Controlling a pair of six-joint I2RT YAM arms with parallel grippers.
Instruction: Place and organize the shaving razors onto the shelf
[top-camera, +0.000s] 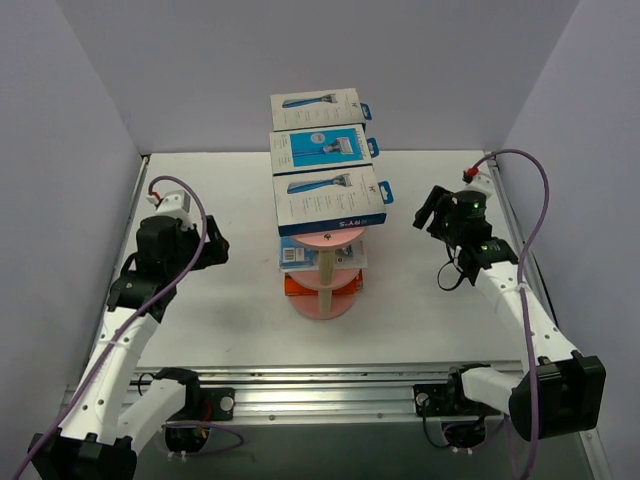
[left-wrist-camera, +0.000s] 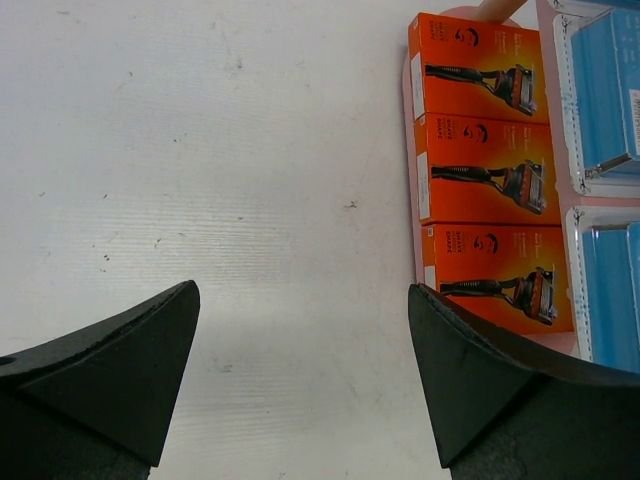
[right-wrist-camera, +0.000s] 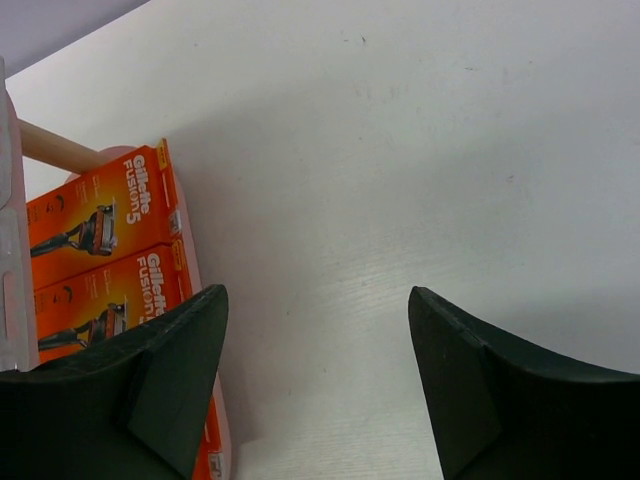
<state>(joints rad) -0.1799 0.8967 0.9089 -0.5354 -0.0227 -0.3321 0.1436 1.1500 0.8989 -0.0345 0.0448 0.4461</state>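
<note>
Top view: shows the shelf (top-camera: 322, 305) mid-surface, with three white-and-blue boxes (top-camera: 332, 198) laid in a row along the top tier, blister packs (top-camera: 322, 255) on the tier beneath and orange packs (top-camera: 322, 287) on the lowest. Puts the left tool (top-camera: 212, 250) and right tool (top-camera: 428, 208) either side of the stand, apart from it, both released and empty.

Left wrist: looks past spread fingers (left-wrist-camera: 130, 360) onto bare surface (left-wrist-camera: 250, 150). Catches three orange packs on a pink tier at right, with blue blister packs just beyond.

Right wrist: jaws wide, nothing between. Catches two orange packs at left, and the beige post (right-wrist-camera: 55, 148) behind.

Handling, as a judgement: probably light, stiff cartons with slick faces, and springier, crack-prone blisters. Best pinched across the narrow edges, not pressed on the flat face.
</note>
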